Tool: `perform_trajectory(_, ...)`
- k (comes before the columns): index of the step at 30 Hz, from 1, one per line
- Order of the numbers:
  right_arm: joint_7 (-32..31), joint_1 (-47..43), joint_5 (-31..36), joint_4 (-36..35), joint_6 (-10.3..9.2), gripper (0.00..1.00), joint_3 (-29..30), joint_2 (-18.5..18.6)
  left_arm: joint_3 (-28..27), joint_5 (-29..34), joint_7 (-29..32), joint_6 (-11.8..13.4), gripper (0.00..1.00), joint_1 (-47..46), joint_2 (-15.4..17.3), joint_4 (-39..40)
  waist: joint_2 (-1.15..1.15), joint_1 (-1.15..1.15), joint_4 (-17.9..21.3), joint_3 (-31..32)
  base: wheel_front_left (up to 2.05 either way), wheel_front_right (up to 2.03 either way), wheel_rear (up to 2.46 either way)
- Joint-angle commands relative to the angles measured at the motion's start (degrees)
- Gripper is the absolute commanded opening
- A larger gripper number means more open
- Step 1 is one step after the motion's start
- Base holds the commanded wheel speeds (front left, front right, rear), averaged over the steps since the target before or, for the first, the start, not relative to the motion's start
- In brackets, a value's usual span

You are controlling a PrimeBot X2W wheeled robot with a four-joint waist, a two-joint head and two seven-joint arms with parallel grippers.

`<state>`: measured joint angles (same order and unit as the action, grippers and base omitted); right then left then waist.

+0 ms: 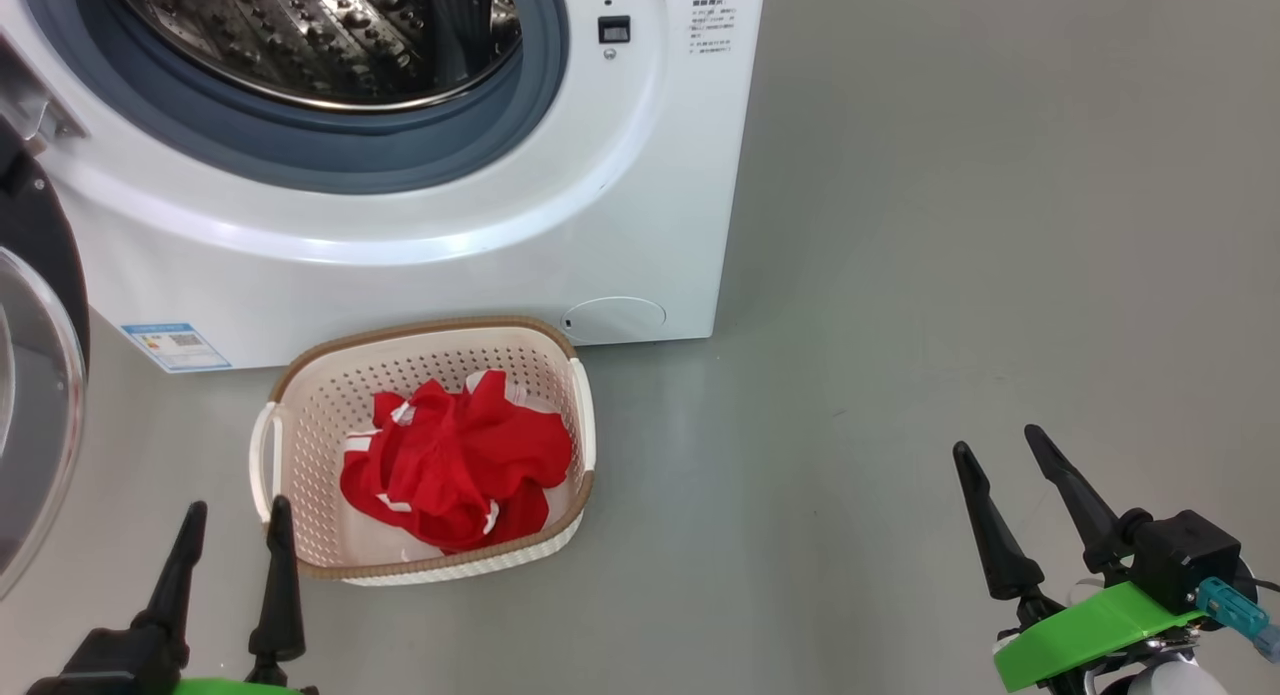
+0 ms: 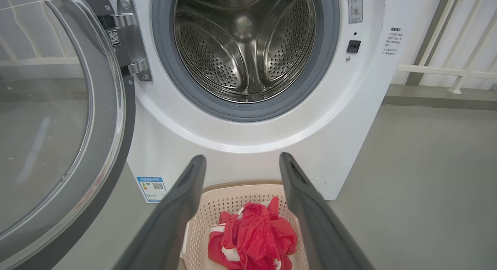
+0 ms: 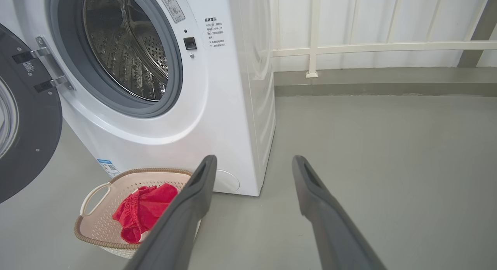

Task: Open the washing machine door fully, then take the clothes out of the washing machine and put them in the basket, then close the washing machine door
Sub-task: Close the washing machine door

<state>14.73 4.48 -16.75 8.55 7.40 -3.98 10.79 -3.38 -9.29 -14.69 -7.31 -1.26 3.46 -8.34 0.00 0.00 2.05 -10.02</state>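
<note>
Left and right jaws gape empty, near crumpled red white-trimmed clothes (image 1: 455, 465) heaped inside the cream perforated basket (image 1: 320, 415).

The washing machine (image 1: 400, 265) is white, its rubber ring (image 1: 330, 165) blue-grey, and its drum (image 2: 248, 48) bright steel dotted with small holes. The washing machine door (image 3: 35, 145) has a glossy black rim around clear glass. The label (image 1: 175, 346) is blue. The basket (image 1: 320, 425) is cream, pierced all over with rows of holes, with a brown woven-look rim and white handles. The clothes (image 1: 455, 465) are bright red with white trim. The floor (image 1: 950, 275) is plain grey. My left hand (image 1: 238, 505) and my right hand (image 1: 998, 440) have black fingers, and the bracket (image 1: 1090, 630) at my right wrist is bright green.
</note>
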Motion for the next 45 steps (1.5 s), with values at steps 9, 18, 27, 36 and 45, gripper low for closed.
perform_trajectory(9,0.3,-0.1,0.1,-1.5,0.09,1.0,-1.9,1.0,-3.1,-0.8,-0.3,-0.2,1.0,-1.1,0.1,0.8,0.0,0.0,-2.8,0.1,0.0,0.0,0.0)
perform_trajectory(18,0.3,1.2,0.0,-0.8,0.09,1.0,-4.0,1.9,-4.1,-1.3,-0.3,0.2,1.0,-1.3,-0.4,-1.2,0.0,0.0,-8.3,-0.1,0.0,0.0,0.0)
perform_trajectory(27,0.3,4.2,-0.2,0.3,0.09,1.0,-8.1,3.1,-3.6,-4.2,-0.3,2.0,1.0,-0.8,-0.6,-1.8,0.0,0.0,-15.6,-0.4,0.0,0.0,0.0)
perform_trajectory(36,0.3,6.1,-0.5,1.9,0.09,1.0,-12.1,4.5,-1.3,-7.6,-0.3,4.4,1.0,0.2,-0.6,-1.6,0.0,0.0,-23.5,0.1,0.0,0.0,0.0)
perform_trajectory(45,0.3,7.4,-1.4,3.2,0.09,1.0,-15.5,5.5,0.1,-9.6,-0.3,6.2,1.0,2.4,-0.6,-1.3,0.0,0.0,-29.8,2.0,0.0,0.0,0.0)
